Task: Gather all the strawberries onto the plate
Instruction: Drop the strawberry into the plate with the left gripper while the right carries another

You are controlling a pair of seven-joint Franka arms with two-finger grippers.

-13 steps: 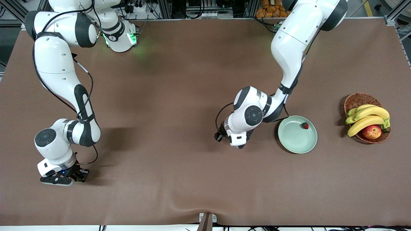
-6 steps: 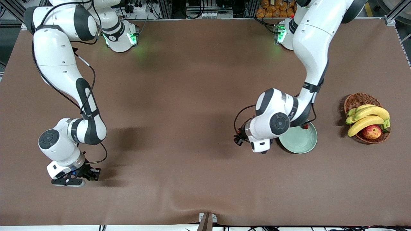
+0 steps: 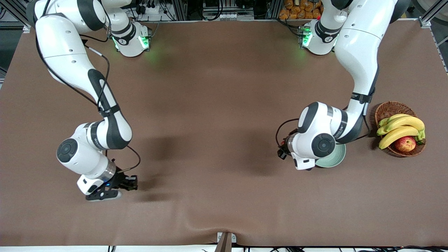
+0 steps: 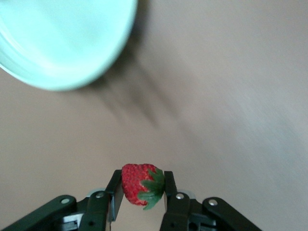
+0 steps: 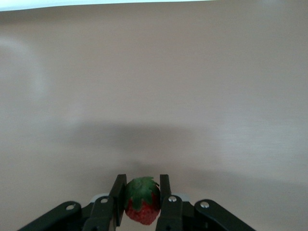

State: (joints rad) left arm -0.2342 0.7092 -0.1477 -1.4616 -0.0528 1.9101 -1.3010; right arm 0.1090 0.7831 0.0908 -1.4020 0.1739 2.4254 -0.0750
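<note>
You see the brown table cloth (image 3: 217, 105) filling the frame. At right of centre, the round pale mint-green plate (image 3: 336, 159) shows partly under the left arm. Its left gripper (image 4: 142, 192) pinches a small red strawberry (image 4: 139, 184) just beside the plate's rim. At lower left, the right gripper (image 5: 140, 199) clamps another green-capped strawberry (image 5: 142, 207) above bare cloth.
</note>
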